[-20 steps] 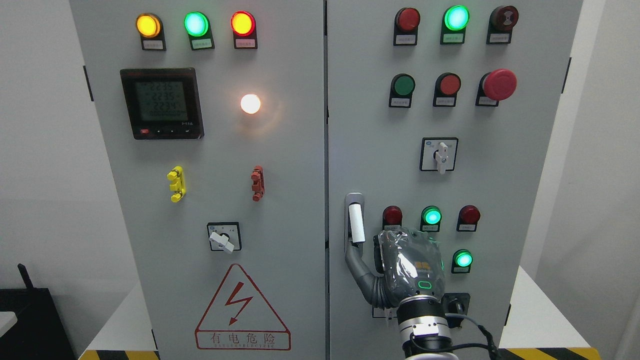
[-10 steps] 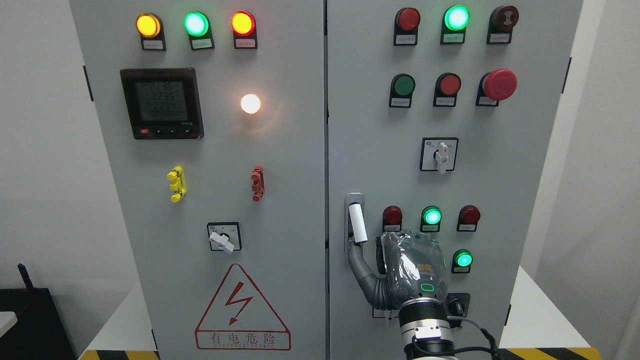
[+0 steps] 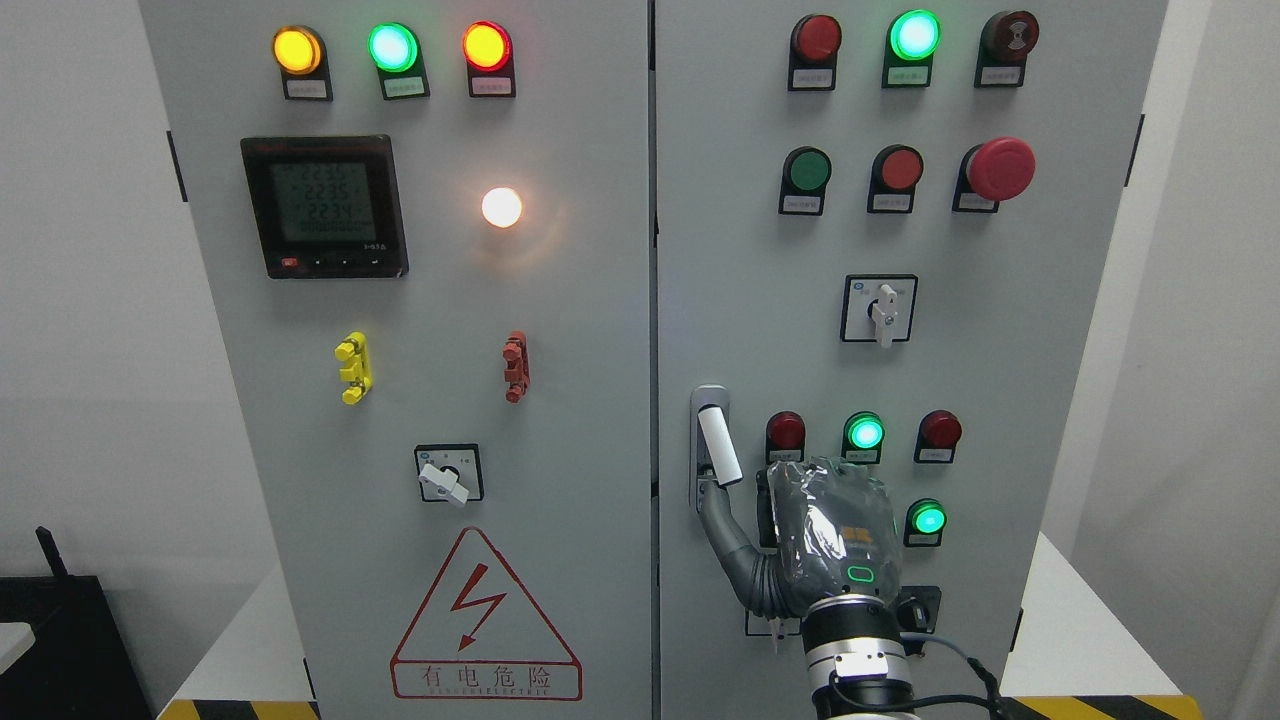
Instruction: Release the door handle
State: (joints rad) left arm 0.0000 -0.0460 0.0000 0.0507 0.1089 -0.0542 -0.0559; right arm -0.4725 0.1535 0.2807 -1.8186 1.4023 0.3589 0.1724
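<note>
The white door handle (image 3: 719,444) hangs on the right cabinet door (image 3: 760,300), near that door's left edge, with its lower end tilted slightly right. My right hand (image 3: 830,530), wrapped in clear plastic, comes up from the bottom edge and shows its back to the camera. Its grey thumb (image 3: 722,515) stretches up and left and touches the handle's lower end. The other fingers are hidden behind the back of the hand. My left arm is out of view.
Lit and unlit indicator lamps (image 3: 865,433) and push buttons surround the hand. A rotary switch (image 3: 880,308) and a red emergency button (image 3: 998,168) sit higher on the same door. The left door (image 3: 450,330) carries a meter, lamps and a warning triangle.
My right hand has shifted slightly right, and the handle's lower end has swung a little right with the thumb.
</note>
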